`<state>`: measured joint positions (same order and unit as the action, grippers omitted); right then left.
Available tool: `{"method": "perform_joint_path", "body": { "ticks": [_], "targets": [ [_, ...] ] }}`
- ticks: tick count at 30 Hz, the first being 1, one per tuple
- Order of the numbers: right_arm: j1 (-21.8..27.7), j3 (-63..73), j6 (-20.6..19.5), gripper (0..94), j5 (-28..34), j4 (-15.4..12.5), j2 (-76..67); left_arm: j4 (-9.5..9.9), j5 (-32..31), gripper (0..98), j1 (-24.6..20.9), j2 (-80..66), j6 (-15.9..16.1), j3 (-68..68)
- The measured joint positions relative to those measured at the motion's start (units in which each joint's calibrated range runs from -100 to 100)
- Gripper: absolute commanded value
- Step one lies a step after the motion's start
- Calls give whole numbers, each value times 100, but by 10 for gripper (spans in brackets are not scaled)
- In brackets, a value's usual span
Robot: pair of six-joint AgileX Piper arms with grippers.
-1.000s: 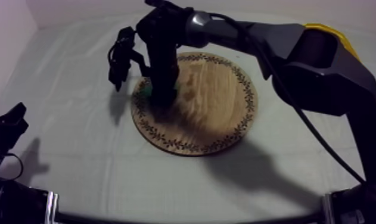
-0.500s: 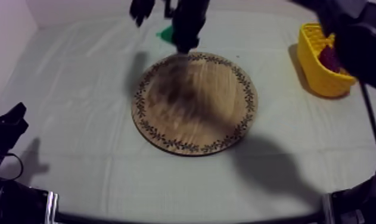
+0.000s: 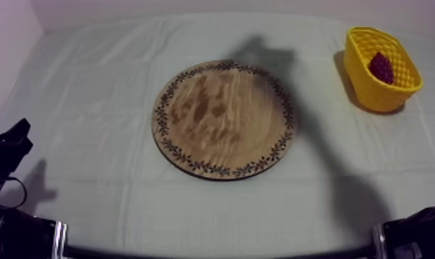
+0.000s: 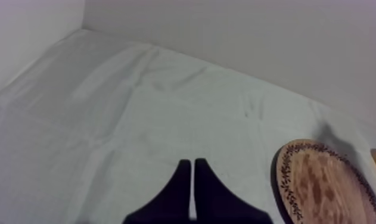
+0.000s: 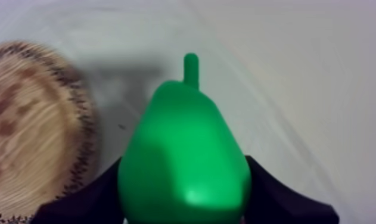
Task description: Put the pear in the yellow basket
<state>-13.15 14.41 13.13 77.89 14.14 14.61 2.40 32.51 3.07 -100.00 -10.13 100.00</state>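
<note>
Right wrist view: pear, bright green and glossy, caught around its broad lower half by the right gripper. Black fingers pressed one to each flank, jaws spread as wide as the fruit and grasping it firmly. Narrow end and short stem pointing away from the camera, fruit lying lengthwise along the fingers. Held above the grey-white cloth of the bench, just beside the patterned rim of the wooden board. Soft shadow on the cloth beyond the stem. High over the cloth.

Top view: wooden board, round, near the middle of the bench, grain showing across its whole face. Yellow basket well apart from it, toward the far right corner, upright, with a dark red-purple piece of fruit lying inside, kind not clear. Broad shadow on the cloth past the board's far rim, trailing down between board and basket. Black part of the right arm at the near right edge.

Left gripper low at the near left edge of the bench, well apart from board and basket. Left wrist view: its two fingers pressed together into a narrow wedge, clenched on nothing, over bare cloth, with the board's rim close by.
</note>
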Motion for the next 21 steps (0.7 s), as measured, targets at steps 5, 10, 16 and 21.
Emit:
{"method": "perform_joint_path", "body": {
  "ticks": [5,10,16,21],
  "targets": [
    [498,-495,-385,375,-253,139,-474,0,0,1,0,0,0,0],
    [1027,-1253,-736,375,-570,233,-727,0,0,1,0,0,0,0],
    [1511,-2015,-878,374,-664,233,-766,0,0,1,0,0,-3,0],
    [1781,-2595,-870,375,-850,228,-719,0,0,1,0,0,-3,0]
  ]
}}
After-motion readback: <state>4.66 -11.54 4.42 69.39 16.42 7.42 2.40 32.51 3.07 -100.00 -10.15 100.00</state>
